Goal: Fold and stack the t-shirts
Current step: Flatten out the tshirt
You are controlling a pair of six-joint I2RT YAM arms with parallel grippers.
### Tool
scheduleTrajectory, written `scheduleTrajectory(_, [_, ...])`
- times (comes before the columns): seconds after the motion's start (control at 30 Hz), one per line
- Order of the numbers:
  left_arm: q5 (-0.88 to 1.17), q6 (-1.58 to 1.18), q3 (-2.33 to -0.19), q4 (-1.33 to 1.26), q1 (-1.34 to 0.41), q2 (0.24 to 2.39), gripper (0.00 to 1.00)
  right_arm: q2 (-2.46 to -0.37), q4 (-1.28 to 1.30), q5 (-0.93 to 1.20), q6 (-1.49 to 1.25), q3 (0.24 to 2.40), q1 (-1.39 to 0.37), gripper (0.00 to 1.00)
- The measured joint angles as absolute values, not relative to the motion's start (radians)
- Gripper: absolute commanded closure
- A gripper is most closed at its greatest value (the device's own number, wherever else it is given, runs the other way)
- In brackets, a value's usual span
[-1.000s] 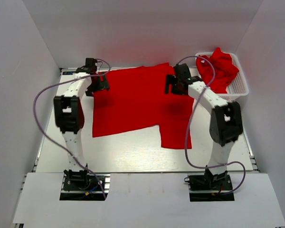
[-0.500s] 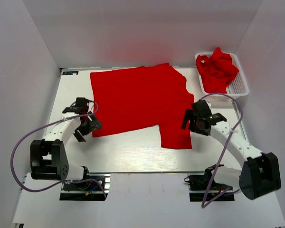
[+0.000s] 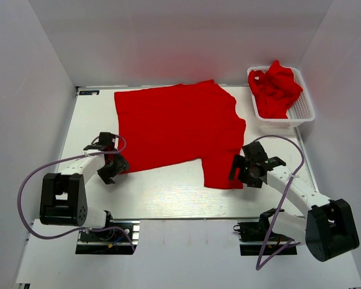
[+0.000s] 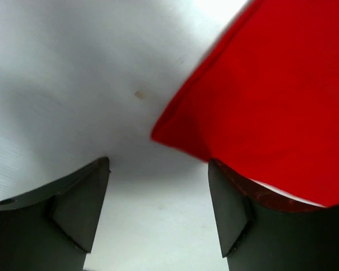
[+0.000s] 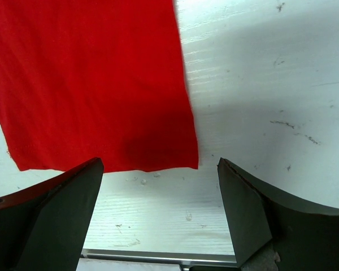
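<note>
Both grippers are sitting wide open, holding nothing. Left gripper (image 3: 112, 164) is straddling the near-left corner of the flat t-shirt (image 3: 174, 129); right gripper (image 3: 243, 170) is straddling its near-right hem corner. 1 crumpled t-shirt (image 3: 277, 87) is lying in the mesh basket (image 3: 305, 112). Risk: thin, limp matte cloth on the smooth white bench (image 3: 162, 192), so closing fingers could be missing the hem or dragging it into wrinkles.

open table (image 3: 162, 194) near front, basket (image 3: 302, 103) far right
</note>
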State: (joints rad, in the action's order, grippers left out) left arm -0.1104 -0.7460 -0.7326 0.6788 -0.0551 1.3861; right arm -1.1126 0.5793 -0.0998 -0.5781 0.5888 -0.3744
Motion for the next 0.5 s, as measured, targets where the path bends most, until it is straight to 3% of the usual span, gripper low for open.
scheduleTrajectory(0.07, [-0.104, -0.749, -0.708, 0.673, -0.055, 1.394, 0.25, -1.113, 0.562, -0.090, -0.580, 0.577, -0.374, 0.12])
scheduleTrajectory(0.17, [-0.098, -0.748, -0.702, 0.656, -0.055, 1.391, 0.42, -1.126, 0.528, -0.081, -0.585, 0.556, -0.374, 0.14])
scheduleTrajectory(0.2, [-0.096, -0.748, -0.700, 0.650, -0.055, 1.391, 0.52, -1.137, 0.521, -0.080, -0.588, 0.551, -0.375, 0.16])
scheduleTrajectory(0.3, [-0.093, -0.746, -0.701, 0.636, -0.053, 1.403, 0.67, -1.165, 0.499, -0.080, -0.588, 0.548, -0.376, 0.18])
scheduleTrajectory(0.33, [-0.091, -0.746, -0.701, 0.627, -0.053, 1.405, 0.80, -1.169, 0.490, -0.081, -0.587, 0.548, -0.376, 0.21])
scheduleTrajectory(0.4, [-0.087, -0.744, -0.703, 0.609, -0.053, 1.417, 0.95, -1.181, 0.467, -0.086, -0.580, 0.550, -0.376, 0.28])
scheduleTrajectory(0.43, [-0.079, -0.746, -0.705, 0.596, -0.052, 1.423, 1.00, -1.192, 0.459, -0.087, -0.574, 0.554, -0.378, 0.36])
scheduleTrajectory(0.5, [-0.058, -0.741, -0.707, 0.573, -0.052, 1.431, 1.00, -1.217, 0.436, -0.085, -0.560, 0.564, -0.380, 0.48])
